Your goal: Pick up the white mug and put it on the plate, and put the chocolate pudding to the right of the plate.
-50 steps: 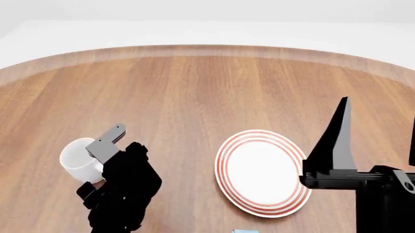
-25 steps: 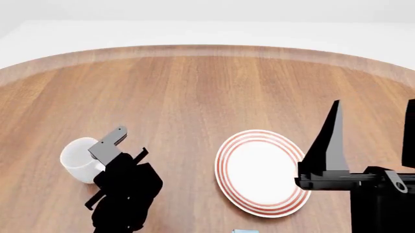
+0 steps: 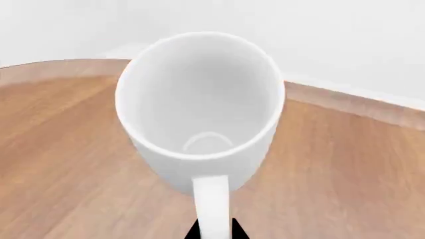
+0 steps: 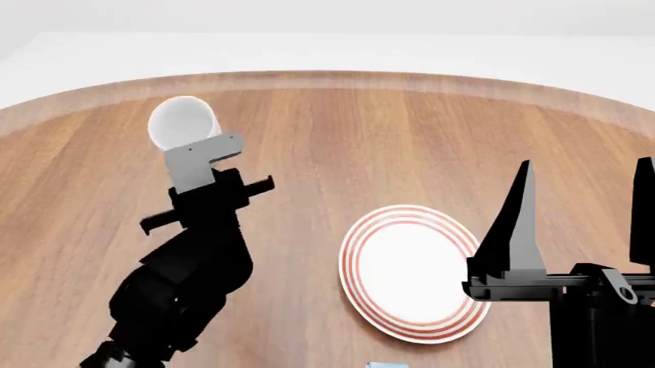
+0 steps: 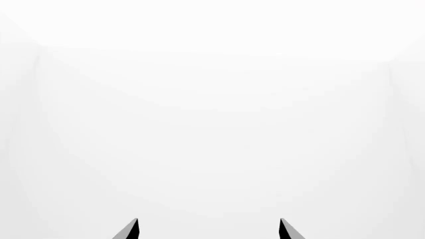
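The white mug [image 4: 182,121] hangs in the air above the far left of the wooden table, tilted with its mouth toward the head camera. My left gripper [image 4: 201,156] is shut on its handle. In the left wrist view the mug [image 3: 199,99] fills only the middle left of the picture, and its handle [image 3: 212,204] runs down between the two dark fingertips of the left gripper [image 3: 212,230]. The plate [image 4: 409,268], white with red rings, lies bare near the table's front, right of centre. My right gripper [image 4: 587,162] stands open beside the plate's right side, pointing up, with nothing between its fingers. The chocolate pudding [image 4: 387,365] shows only as a light blue sliver at the front edge.
The round wooden table [image 4: 338,138] stretches back to a pale rim against a white floor and wall. The right wrist view shows only white background beyond the right gripper [image 5: 208,222].
My left arm has lifted the mug off the table and carried it up and farther back. The right gripper shifted slightly left and stayed open.
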Tool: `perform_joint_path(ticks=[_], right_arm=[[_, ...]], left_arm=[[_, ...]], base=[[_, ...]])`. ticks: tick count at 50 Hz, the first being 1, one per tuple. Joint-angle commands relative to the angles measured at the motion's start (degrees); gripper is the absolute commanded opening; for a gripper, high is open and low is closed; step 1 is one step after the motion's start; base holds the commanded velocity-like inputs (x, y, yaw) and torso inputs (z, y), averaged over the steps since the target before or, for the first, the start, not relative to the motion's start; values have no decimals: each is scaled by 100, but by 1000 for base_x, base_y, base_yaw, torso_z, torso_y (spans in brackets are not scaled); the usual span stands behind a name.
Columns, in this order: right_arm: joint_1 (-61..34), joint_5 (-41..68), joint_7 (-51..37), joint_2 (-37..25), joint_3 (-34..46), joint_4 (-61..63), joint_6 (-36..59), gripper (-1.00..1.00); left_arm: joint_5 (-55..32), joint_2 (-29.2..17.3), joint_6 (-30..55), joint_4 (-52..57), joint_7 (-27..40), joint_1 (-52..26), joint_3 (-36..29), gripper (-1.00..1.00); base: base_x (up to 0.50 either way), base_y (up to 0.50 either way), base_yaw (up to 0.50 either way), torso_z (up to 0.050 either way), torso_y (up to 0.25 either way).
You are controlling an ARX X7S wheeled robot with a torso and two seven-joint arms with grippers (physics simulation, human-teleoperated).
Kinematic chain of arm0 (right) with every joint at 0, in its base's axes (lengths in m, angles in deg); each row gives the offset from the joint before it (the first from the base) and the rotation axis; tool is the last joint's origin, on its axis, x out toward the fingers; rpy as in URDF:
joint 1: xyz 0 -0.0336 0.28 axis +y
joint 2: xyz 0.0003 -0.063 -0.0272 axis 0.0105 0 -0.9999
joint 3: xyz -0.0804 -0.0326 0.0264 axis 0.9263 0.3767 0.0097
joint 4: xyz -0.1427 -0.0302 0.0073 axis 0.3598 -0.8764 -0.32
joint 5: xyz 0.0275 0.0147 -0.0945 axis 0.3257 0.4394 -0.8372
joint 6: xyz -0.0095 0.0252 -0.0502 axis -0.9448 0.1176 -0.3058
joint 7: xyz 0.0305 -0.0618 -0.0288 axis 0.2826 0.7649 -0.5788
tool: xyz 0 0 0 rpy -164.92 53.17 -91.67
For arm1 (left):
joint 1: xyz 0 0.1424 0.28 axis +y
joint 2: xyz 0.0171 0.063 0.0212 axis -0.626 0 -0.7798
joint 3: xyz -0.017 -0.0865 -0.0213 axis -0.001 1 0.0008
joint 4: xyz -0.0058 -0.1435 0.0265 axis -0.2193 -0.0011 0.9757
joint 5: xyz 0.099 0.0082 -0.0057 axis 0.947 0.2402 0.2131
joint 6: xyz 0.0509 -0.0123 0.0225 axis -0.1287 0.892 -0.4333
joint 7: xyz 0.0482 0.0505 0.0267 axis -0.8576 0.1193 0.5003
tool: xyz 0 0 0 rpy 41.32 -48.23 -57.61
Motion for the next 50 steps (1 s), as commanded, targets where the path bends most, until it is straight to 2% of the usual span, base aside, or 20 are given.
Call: perform_joint_path(ticks=[1,6,10,13,15,23,25,30,35,36,42,50], right_arm=[[27,-105,126,92,-137,29,-7,100],[34,-99,105,80,-150,68,12,100],[21,-90,98,74,-154,56,12,100],[16,-84,93,68,-155,57,12,100],[4,-70,87,62,-155,71,38,100],[3,-76,68,36,-165,89,65,100],[-5,-78,67,32,-158,88,71,100],[-3,-62,61,27,-164,69,49,100],[-5,-72,54,25,-146,66,55,100],[-1,-71,50,19,-154,80,57,100],[3,-73,43,19,-141,65,57,100],[8,-61,30,3,-144,83,51,100]], left_arm=[[-685,-655,1560,1969,-1407,-894,-761,-100],[-730,-767,1885,2055,-1899,-1315,-1077,-100],[-942,-778,1986,1991,-2641,-1678,-1222,-100],[-956,-775,2056,1884,-2843,-1847,-1289,-100],[-863,-767,2127,1564,-3292,-2237,-1439,-100],[-1053,-633,2307,941,-4206,-2791,-1585,-100],[-921,-563,2412,726,-4399,-2985,-1802,-100],[-1096,-420,2544,183,-5238,-3335,-1948,-100],[-1309,-354,2550,11,-5565,-3410,-1865,-100],[-1405,-348,2531,-22,-5834,-3414,-1869,-100],[-1266,-283,2485,-269,-6275,-3452,-2138,-100],[-991,-301,2121,23,-6710,-3174,-2513,-100]], base=[[0,0,0,0,0],[0,0,0,0,0],[0,0,0,0,0],[0,0,0,0,0],[0,0,0,0,0],[0,0,0,0,0],[0,0,0,0,0],[0,0,0,0,0],[0,0,0,0,0],[0,0,0,0,0],[0,0,0,0,0],[0,0,0,0,0]])
